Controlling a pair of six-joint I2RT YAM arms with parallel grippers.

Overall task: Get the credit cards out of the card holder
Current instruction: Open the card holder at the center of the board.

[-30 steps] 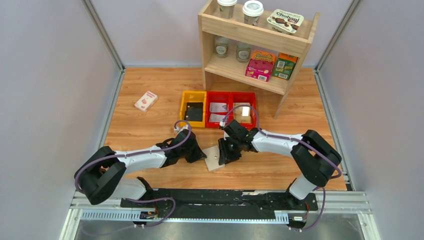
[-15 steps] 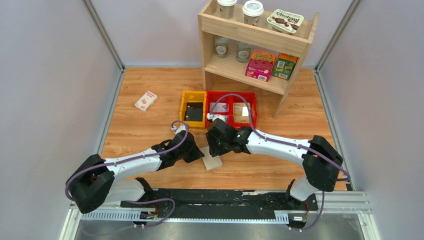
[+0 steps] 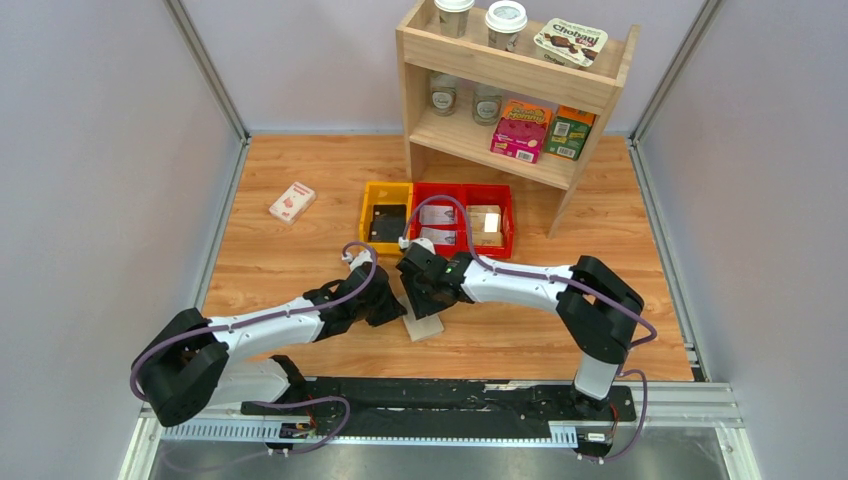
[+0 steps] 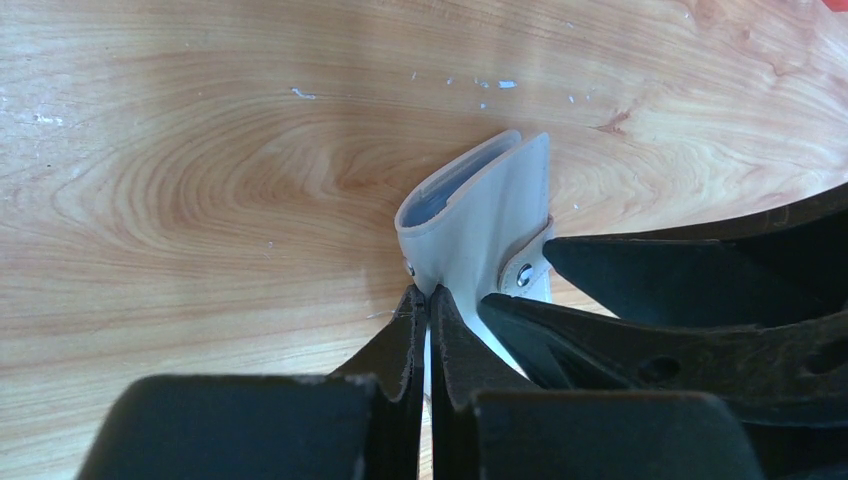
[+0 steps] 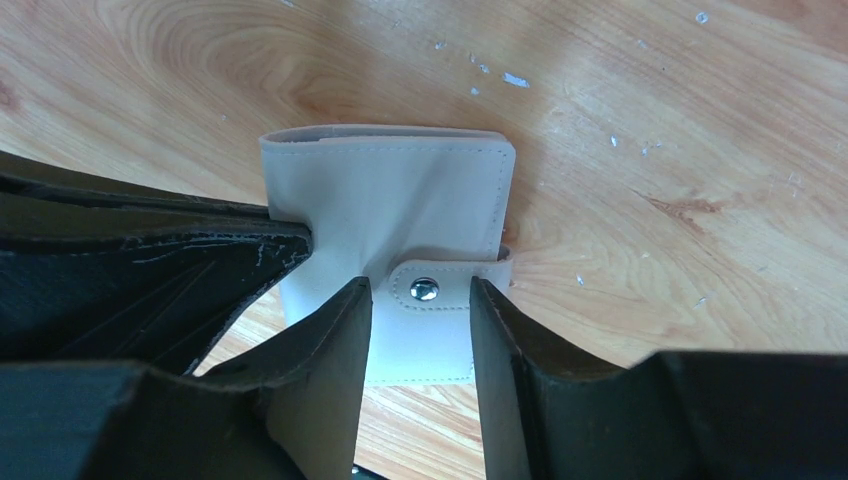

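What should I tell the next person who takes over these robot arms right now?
Left gripper: shut on the wallet, pinching one edge down by the table.
Right gripper: open, with one finger on each side of the snap tab, not squeezing it.
Cards: none in sight at the wallet. The tab looks fastened, so the wallet is closed.
Done: the wallet is held steady.
Left: undo the snap tab, open the wallet, pull the cards out.
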